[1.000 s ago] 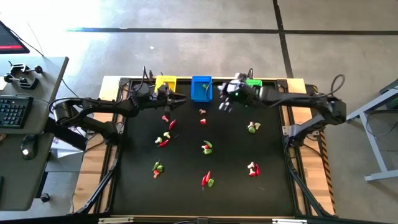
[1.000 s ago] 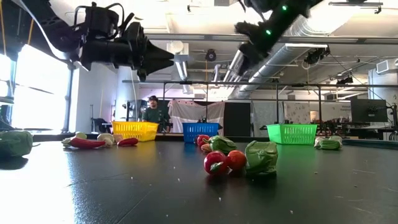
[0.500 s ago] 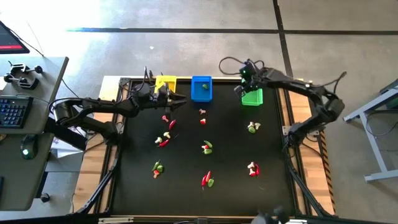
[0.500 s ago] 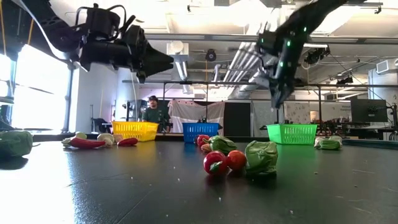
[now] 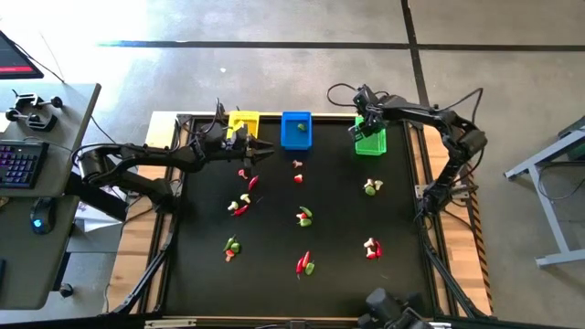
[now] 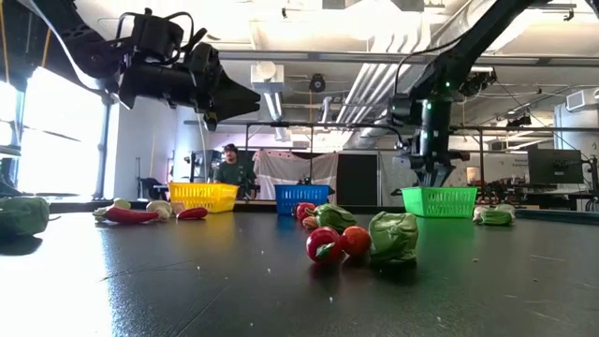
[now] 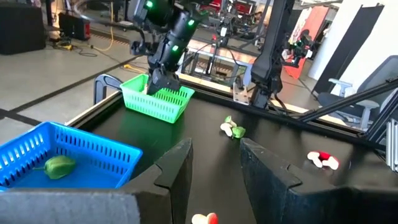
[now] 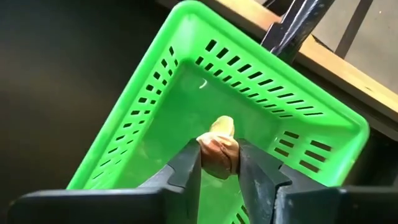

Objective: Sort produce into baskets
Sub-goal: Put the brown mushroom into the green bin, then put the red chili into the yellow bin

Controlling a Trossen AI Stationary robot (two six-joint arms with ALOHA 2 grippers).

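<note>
My right gripper [image 5: 369, 126] hangs over the green basket [image 5: 370, 143], pointing down into it, and is shut on a small tan-brown produce piece [image 8: 219, 154]. In the low view it [image 6: 432, 176] stands just above the basket's rim [image 6: 438, 192]. My left gripper [image 5: 262, 145] is open and empty, held above the table between the yellow basket [image 5: 243, 120] and the blue basket [image 5: 296, 130]. The blue basket holds a green piece [image 7: 59, 167]. Red chillies, green pieces and mushroom-like pieces [image 5: 304, 217] lie scattered on the black table. My right gripper pinches the tan-brown piece by its two sides [image 8: 217, 163] between its two fingers [image 8: 188, 169]. The fingers come from above, pointing down. A paler end [image 8: 222, 126] sticks out past the fingertips. The piece is lifted clear, above the green basket's floor [image 8: 186, 109].
Loose produce lies in small groups on the table [image 5: 239, 206] [image 5: 370, 187] [image 5: 372, 248] [image 5: 305, 265] [image 5: 231, 247]. The three baskets stand in a row along the far edge. A person [image 6: 227, 168] is in the room behind the table.
My right gripper has gone toward the table's right edge, from beside the blue basket to over the green basket. It has also come down and turned to point straight down, carrying the piece with it.
</note>
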